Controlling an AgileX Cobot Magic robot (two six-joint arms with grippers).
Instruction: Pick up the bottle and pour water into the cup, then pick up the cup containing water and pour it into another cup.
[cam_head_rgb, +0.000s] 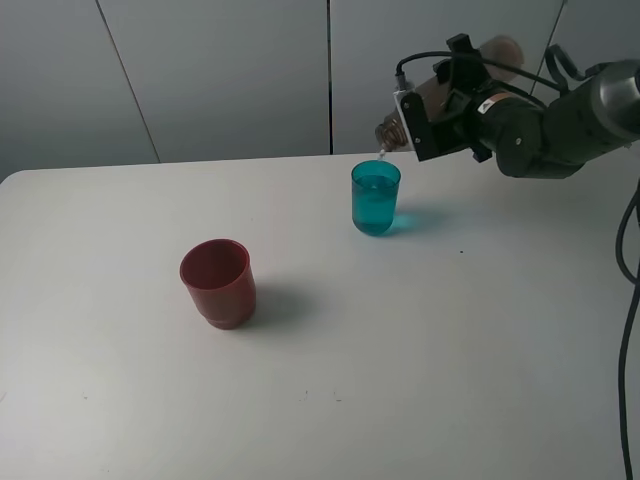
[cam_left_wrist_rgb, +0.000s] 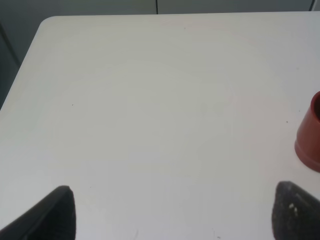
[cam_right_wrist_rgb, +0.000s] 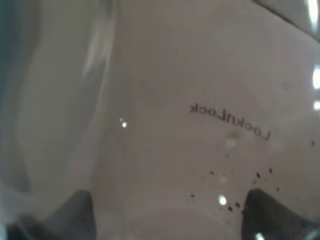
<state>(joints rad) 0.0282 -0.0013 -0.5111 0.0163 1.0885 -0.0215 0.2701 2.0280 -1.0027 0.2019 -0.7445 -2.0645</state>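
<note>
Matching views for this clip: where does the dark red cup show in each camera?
Exterior high: dark red cup left of centre, upright on the white table.
Left wrist: cut off by the frame edge.
Right wrist: not in it; the bottle fills it.
Shared landmark: the white table.

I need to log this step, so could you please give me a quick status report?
Right claw shut on tilted smoky translucent bottle, mouth over teal translucent tumbler holding water. Left claw open, empty. Dark red squat cup apart, path clear.

one bottle (cam_head_rgb: 400, 125), one teal cup (cam_head_rgb: 375, 198), one red cup (cam_head_rgb: 216, 282)
</note>
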